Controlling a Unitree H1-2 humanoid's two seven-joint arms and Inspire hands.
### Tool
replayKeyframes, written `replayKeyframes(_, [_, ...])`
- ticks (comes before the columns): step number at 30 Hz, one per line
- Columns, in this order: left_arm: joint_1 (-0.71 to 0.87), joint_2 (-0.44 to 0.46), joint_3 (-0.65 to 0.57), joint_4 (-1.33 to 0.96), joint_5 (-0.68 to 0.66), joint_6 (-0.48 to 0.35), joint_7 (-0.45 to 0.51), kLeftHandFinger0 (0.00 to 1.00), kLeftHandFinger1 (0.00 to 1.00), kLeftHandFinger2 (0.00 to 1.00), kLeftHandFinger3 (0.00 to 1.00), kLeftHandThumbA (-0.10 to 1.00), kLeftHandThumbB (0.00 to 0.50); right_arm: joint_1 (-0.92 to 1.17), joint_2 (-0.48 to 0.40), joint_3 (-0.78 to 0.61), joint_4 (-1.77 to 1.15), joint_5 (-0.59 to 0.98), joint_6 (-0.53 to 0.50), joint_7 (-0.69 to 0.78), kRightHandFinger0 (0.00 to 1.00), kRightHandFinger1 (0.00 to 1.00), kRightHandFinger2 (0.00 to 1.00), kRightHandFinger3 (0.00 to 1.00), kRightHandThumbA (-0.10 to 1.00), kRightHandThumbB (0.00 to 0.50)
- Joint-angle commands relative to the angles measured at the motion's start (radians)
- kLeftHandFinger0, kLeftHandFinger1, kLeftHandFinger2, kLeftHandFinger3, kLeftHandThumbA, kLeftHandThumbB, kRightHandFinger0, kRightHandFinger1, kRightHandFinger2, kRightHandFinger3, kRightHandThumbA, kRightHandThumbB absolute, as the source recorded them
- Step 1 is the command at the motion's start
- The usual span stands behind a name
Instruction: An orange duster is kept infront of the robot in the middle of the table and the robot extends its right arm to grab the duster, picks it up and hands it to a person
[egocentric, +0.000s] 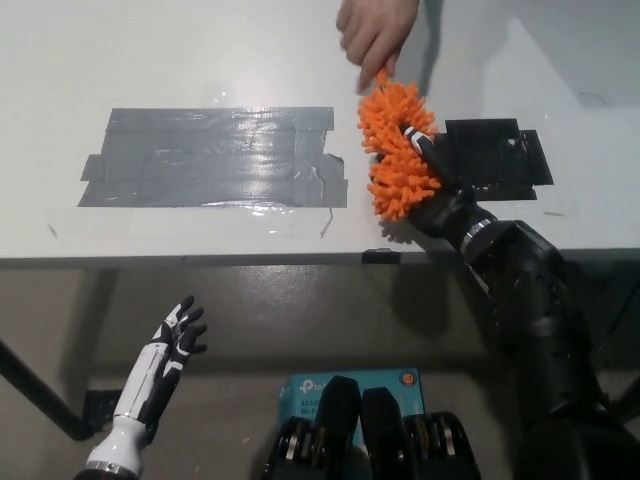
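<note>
Above table (200, 60), duster (398, 150) handle-away

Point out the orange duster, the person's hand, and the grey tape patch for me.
orange duster (398, 150): head view, on the fluffy orange head.
person's hand (372, 28): head view, on the back of the hand at the top edge.
grey tape patch (215, 157): head view, on the middle of the taped area.

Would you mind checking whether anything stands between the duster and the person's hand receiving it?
Nothing visible does. The right hand holds the orange duster, and the person's hand already reaches its handle end. The left hand rests low, below the table edge.
</note>
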Motion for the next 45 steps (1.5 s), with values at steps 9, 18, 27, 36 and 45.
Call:
replayKeyframes(9, [-0.013,0.018,0.008,-0.040,0.016,-0.023,0.003,0.84,0.90,0.94,1.00,0.91,0.116,-0.066,-0.021,0.019,-0.016,0.077,0.010,0.030,0.12,0.44,0.83,1.00,-0.02,0.179])
replayKeyframes(18, [-0.026,0.018,0.009,-0.034,0.010,-0.030,-0.001,0.84,0.89,0.93,1.00,0.88,0.099,-0.018,-0.035,0.091,-0.075,0.098,-0.025,0.290,1.00,1.00,1.00,1.00,0.76,0.495])
replayKeyframes(27, [-0.040,0.020,0.010,-0.021,0.008,-0.037,-0.001,0.82,0.87,0.91,1.00,0.89,0.112,0.073,-0.047,0.126,-0.307,0.131,0.008,0.298,1.00,1.00,1.00,1.00,0.86,0.500])
replayKeyframes(36, [-0.058,0.029,0.015,-0.013,0.005,-0.026,-0.005,0.82,0.86,0.90,1.00,0.88,0.111,0.394,-0.095,0.237,-1.040,-0.092,-0.113,0.148,1.00,1.00,1.00,1.00,0.87,0.500])
replayKeyframes(45, [-0.049,0.026,0.009,-0.003,0.013,-0.016,-0.003,0.82,0.88,0.91,1.00,0.88,0.107,0.686,-0.130,0.233,-1.270,-0.314,-0.338,0.150,1.00,1.00,1.00,1.00,0.91,0.417])
